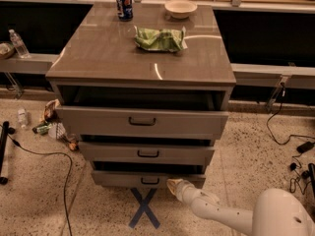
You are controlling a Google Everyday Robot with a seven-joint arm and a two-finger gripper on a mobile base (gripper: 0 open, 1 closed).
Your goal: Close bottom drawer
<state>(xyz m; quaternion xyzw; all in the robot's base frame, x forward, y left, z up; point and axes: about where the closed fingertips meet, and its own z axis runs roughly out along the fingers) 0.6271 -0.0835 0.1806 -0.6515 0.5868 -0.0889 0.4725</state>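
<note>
The bottom drawer (147, 179) is the lowest of three grey-taupe drawers in the cabinet, with a small dark pull handle (149, 181). It stands only slightly out, less than the middle drawer (146, 153) and the top drawer (142, 122) above it. My gripper (173, 185) is at the end of the white arm (216, 211) that comes in from the lower right. It sits low against the right part of the bottom drawer's front.
A blue X of tape (144, 208) marks the floor in front of the cabinet. On the cabinet top are a soda can (124, 3), a bowl (180, 8) and a green chip bag (160, 38). Litter (51, 124) and cables (44, 156) lie on the left floor; cables (290, 141) lie at right.
</note>
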